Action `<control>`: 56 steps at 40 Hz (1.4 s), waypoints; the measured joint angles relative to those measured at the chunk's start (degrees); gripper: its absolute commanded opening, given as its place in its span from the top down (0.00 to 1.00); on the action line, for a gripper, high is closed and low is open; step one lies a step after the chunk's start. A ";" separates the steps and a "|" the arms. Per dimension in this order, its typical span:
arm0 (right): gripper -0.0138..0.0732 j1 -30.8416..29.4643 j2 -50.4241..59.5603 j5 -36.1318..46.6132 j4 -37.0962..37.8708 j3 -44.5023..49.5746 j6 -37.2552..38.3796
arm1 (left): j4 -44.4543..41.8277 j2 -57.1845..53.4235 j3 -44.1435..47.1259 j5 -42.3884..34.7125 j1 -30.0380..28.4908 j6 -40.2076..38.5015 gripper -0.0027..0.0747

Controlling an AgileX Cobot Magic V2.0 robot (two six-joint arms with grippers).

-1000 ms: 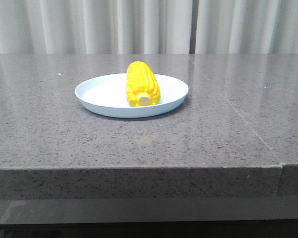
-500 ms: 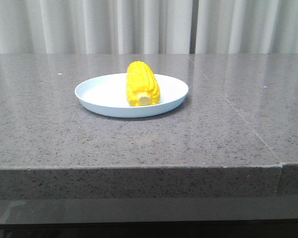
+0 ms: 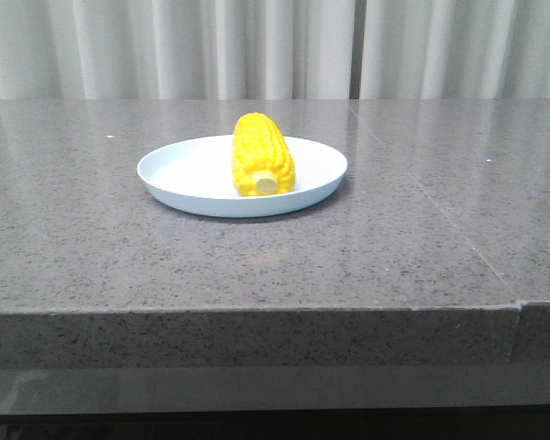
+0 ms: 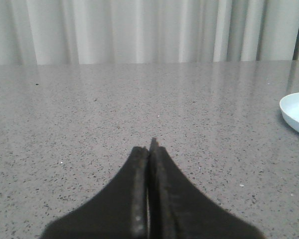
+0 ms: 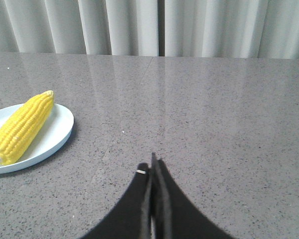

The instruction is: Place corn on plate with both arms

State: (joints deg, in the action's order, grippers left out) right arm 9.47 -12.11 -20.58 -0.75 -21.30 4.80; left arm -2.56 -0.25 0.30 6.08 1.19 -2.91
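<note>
The yellow corn lies on the pale blue-white plate in the middle of the table, its cream stub end facing the front edge. The corn and the plate also show in the right wrist view. Only the plate's rim shows in the left wrist view. My left gripper is shut and empty over bare table, well away from the plate. My right gripper is shut and empty, apart from the plate. Neither gripper shows in the front view.
The grey speckled stone table has a seam running from the back towards the front right. Its front edge is close to the camera. Pale curtains hang behind the table.
</note>
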 measured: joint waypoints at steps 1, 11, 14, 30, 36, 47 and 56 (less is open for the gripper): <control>0.91 0.00 0.00 0.00 0.00 0.00 0.00 | 0.00 0.00 0.00 0.00 0.00 0.00 0.99; 0.91 0.00 0.00 0.00 0.00 0.00 0.00 | 0.00 0.00 0.00 -0.23 0.00 0.00 0.99; 0.91 0.00 0.00 0.00 0.00 0.00 0.00 | 0.00 0.00 0.00 -0.22 0.00 0.00 0.99; 0.91 -3.11 1.80 2.59 0.03 5.85 0.00 | 0.00 0.00 0.00 -0.45 0.00 0.00 0.99; 0.91 -7.40 5.78 3.72 0.03 12.70 0.00 | 0.00 0.00 0.00 -0.45 0.00 0.00 0.99; 0.91 -10.98 12.47 3.82 0.13 22.19 0.00 | 0.00 0.00 0.00 -0.45 0.00 0.00 0.99; 0.91 -11.01 12.71 2.93 0.13 22.80 0.00 | 0.00 0.00 0.00 -0.45 0.00 0.00 0.99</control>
State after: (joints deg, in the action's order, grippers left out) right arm -1.54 0.60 -17.65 -0.62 1.50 4.80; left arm -2.56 -0.25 0.30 5.64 1.19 -2.91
